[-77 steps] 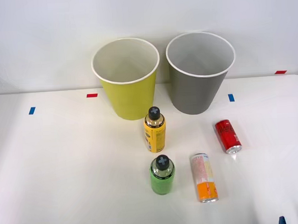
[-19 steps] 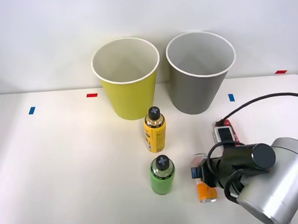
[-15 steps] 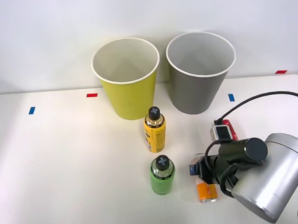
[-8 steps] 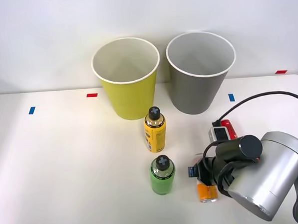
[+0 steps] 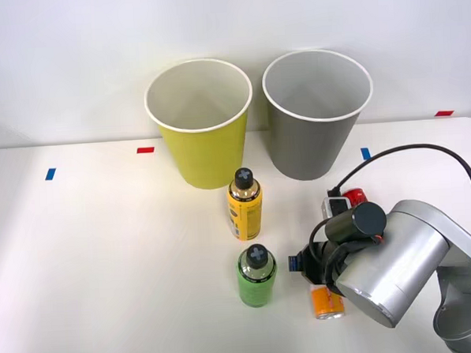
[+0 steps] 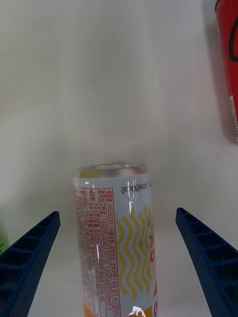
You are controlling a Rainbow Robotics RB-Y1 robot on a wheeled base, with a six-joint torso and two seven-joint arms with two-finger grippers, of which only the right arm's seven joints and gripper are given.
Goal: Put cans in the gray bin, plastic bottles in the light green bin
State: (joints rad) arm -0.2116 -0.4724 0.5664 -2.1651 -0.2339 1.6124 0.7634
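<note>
Two blue fingers spread wide, straddling the white-and-orange can lying flat on the table, near the green bottle. Gripping nothing yet. Risk: round can rolling or squirting out if closed off-centre; red can lying close by, easily nudged. Gray bin and light green bin upright at the back, apparently holding nothing.

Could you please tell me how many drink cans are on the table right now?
2. The white-and-orange can lies on the table between the open right gripper's fingers; the red can lies beyond the arm, nearer the gray bin, mostly hidden.
</note>
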